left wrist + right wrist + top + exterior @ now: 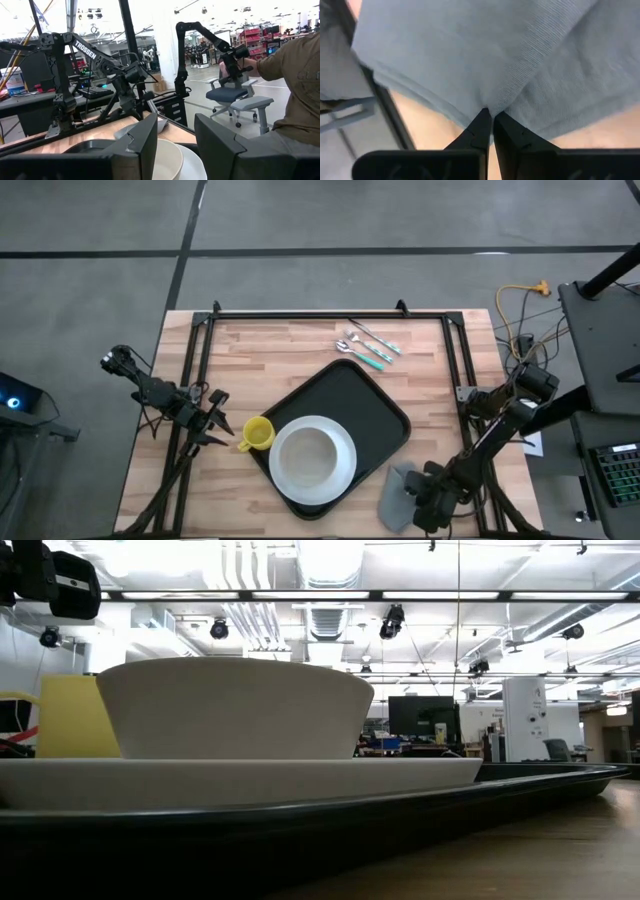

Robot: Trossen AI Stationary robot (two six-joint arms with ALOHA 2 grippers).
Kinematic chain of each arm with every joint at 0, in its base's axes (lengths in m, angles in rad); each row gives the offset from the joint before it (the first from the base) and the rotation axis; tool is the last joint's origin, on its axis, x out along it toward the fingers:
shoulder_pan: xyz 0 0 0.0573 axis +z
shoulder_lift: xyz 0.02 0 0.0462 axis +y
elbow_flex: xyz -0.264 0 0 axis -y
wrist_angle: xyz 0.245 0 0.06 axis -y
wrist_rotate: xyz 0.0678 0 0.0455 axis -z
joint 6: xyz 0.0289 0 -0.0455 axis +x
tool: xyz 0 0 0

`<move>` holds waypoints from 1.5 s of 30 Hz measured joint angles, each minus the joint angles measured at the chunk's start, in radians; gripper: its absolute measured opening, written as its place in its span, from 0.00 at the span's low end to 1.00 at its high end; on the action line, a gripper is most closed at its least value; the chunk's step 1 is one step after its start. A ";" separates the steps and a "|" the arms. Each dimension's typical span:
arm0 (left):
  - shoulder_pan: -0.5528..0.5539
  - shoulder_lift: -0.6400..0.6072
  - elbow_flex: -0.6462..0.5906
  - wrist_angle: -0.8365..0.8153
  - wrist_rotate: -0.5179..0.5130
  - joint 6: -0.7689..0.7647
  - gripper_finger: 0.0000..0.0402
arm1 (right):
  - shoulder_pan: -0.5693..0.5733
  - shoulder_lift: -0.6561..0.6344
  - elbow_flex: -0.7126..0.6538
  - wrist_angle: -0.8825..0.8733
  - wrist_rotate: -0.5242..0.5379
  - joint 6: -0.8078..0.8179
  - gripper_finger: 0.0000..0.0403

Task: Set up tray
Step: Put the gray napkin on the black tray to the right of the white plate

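The black tray (pixel 378 402) lies askew mid-table. On it rests a white plate (pixel 345 468) with a white bowl (pixel 305 455) in it; the low view shows the bowl (pixel 235 705), plate (pixel 240 780) and tray rim (pixel 420 815) close up. A yellow cup (pixel 257 433) stands by the tray's left edge. My left gripper (pixel 215 425) is open just left of the cup and touches nothing. My right gripper (pixel 420 495) is shut on a grey cloth (pixel 398 490) by the tray's near right corner. My right gripper (pixel 488 125) pinches the grey cloth between its two fingertips at a puckered fold (pixel 490 102) near the cloth's right side. The fingers come low from the table's right near side. The cloth's remaining part (pixel 495 50) lies folded on the wood.
Cutlery with teal handles (pixel 365 345) lies on the wood beyond the tray. A black frame runs along the table's far, left and right edges (pixel 300 313). A person (pixel 300 85) sits beyond the table in the left wrist view. Bare wood shows at the far left.
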 joint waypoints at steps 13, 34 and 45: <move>0.000 0.000 0.000 0.000 0.000 0.000 0.29 | -0.010 -0.002 0.225 -0.446 0.085 -0.072 0.02; 0.000 0.000 0.000 0.000 0.000 0.000 0.29 | -0.167 -0.003 0.496 -0.848 0.391 -0.297 0.02; 0.000 0.000 0.000 0.000 0.000 0.000 0.29 | -0.383 -0.133 0.535 -0.904 0.635 -0.516 0.02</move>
